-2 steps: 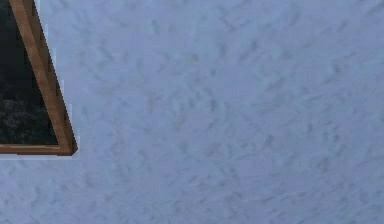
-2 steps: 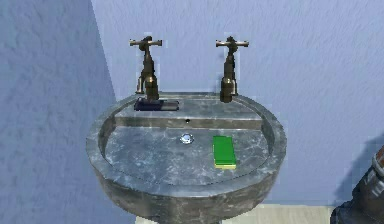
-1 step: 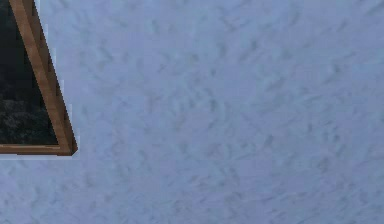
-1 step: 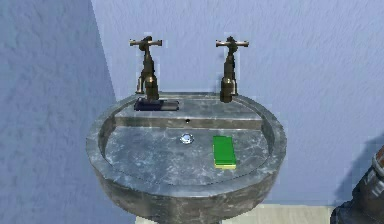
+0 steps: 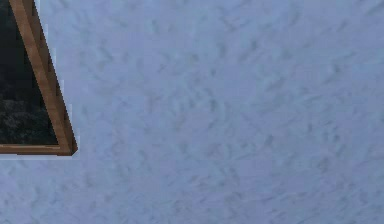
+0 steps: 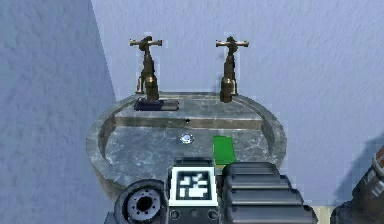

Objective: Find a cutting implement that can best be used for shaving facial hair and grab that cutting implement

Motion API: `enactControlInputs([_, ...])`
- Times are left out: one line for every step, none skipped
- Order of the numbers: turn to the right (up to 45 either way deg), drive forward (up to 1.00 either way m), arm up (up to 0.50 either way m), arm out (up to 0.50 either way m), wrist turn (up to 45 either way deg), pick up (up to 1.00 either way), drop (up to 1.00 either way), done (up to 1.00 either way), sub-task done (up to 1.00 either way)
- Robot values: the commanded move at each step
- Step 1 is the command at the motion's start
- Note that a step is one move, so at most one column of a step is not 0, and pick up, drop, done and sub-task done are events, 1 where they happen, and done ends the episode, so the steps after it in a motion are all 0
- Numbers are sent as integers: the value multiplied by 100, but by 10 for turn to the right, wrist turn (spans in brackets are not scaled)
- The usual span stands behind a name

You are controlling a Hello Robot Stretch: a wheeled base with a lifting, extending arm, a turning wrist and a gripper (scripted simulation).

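Lying beside tap (image 6: 147, 68), dark object (image 6: 157, 103)

The grey sink (image 6: 100, 135) carries 2 brass taps (image 6: 147, 68), a dark flat thing (image 6: 157, 103) and a green block (image 6: 223, 149).

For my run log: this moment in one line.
sink: stone basin, two brass taps; rim: dark razor-like item; basin: green block

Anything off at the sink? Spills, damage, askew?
Nothing stands out. The stone sink looks intact, no spill. In the arm side view the left brass tap and right brass tap stand upright. A dark flat item lies on the back ledge by the left one; a green block lies in the basin.
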Motion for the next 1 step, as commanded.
enactControlInputs([0, 0, 0, 44, 0, 0, 0, 0, 0])
